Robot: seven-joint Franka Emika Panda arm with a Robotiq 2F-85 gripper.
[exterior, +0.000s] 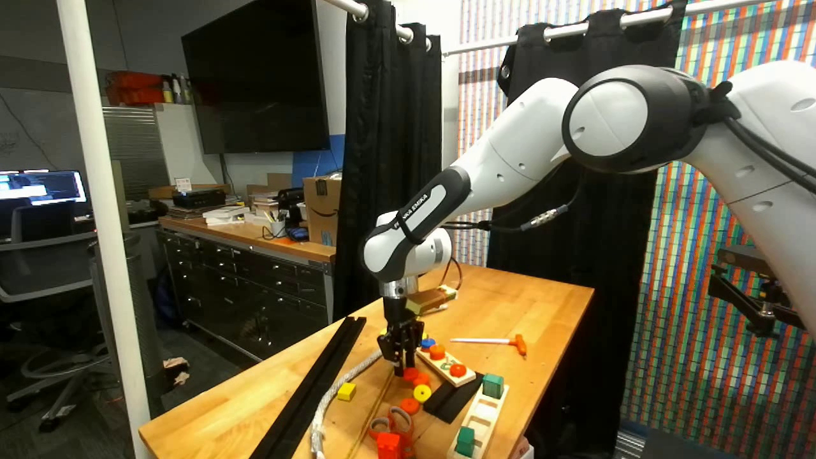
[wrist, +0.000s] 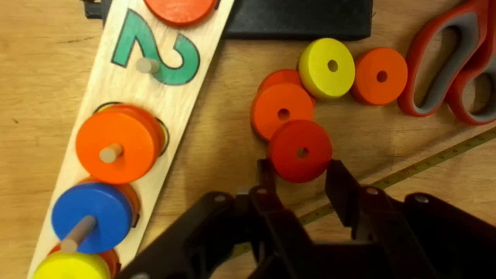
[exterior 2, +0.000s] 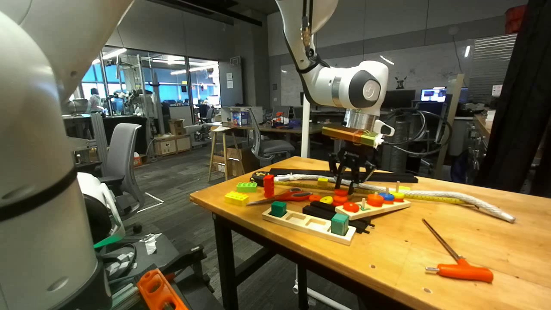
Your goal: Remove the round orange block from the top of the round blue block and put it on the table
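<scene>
One wooden peg board (wrist: 166, 97) lies at left in the wrist view; its round blue block (wrist: 95, 209) has no disc on top, so removal is judged complete and placing the step in hand. At centre, the fingers of the gripper (wrist: 301, 170) stand apart, one at each side of the round orange block (wrist: 298, 141), presumably the redder disc; whether they clamp it cannot be told. The block overlaps a paler orange disc (wrist: 277, 100), contact uncertain. The next move calls for level seating, release if held, and a vertical lift. At right, scissors (wrist: 480, 46) lie on the table (wrist: 387, 133).
</scene>
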